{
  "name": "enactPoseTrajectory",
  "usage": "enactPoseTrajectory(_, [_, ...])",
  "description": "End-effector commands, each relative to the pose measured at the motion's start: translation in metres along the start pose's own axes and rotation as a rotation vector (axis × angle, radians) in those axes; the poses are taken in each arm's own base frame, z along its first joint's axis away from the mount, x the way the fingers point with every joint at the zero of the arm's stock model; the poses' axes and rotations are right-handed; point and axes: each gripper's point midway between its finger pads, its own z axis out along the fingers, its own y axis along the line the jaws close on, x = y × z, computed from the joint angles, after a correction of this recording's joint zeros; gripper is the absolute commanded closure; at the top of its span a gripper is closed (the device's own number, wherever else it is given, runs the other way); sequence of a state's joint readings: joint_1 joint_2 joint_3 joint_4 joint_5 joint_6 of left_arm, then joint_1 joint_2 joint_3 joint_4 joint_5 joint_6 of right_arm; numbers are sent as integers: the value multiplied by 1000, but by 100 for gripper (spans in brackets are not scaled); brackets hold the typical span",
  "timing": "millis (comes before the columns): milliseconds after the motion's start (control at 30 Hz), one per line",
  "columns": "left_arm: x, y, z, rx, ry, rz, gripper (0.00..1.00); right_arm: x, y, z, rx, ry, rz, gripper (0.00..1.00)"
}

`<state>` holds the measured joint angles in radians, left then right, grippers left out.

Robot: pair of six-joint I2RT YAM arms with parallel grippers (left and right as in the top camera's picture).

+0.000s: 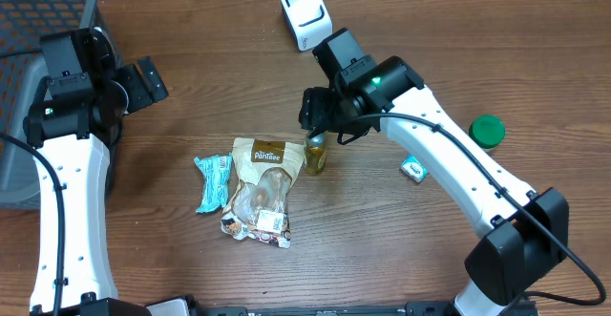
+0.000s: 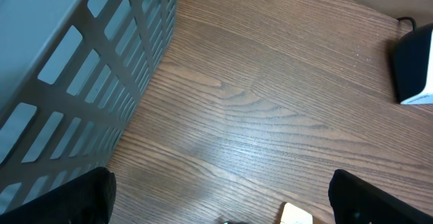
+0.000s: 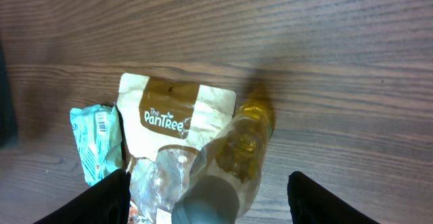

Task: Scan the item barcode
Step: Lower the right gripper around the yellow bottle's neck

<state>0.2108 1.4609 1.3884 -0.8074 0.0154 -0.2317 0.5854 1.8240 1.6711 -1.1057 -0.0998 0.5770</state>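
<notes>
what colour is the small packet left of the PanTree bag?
Light teal with white patches. The packet shows best in the right wrist view.

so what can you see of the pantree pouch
The PanTree pouch lies flat on the wooden table, cream and paper-like, with a brown logo panel at its far end and a clear window below showing pale contents. A white sticker sits near its crinkled near end, too small to read. A teal snack wrapper lies against one long side; a small bottle with golden contents is at the opposite far corner, touching or overlapping its edge.
</notes>
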Motion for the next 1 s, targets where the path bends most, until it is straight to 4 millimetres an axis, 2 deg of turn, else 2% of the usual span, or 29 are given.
enactPoseTrajectory(0, [-9, -3, -7, 8, -27, 21, 0, -7, 0, -15, 8, -44, 33, 29])
enactPoseTrajectory(167, [-9, -3, -7, 8, -27, 21, 0, -1, -3, -13, 21, -24, 46, 29])
enactPoseTrajectory(433, [-9, -3, -7, 8, -27, 21, 0, 7, 4, -10, 20, -11, 23, 29])
enactPoseTrajectory(767, [-9, -3, -7, 8, -27, 21, 1, 21, -10, 3, 80, 17, 75, 28])
enactPoseTrajectory(967, [-9, -3, -7, 8, -27, 21, 1, 19, -9, 5, 82, 6, 71, 28])
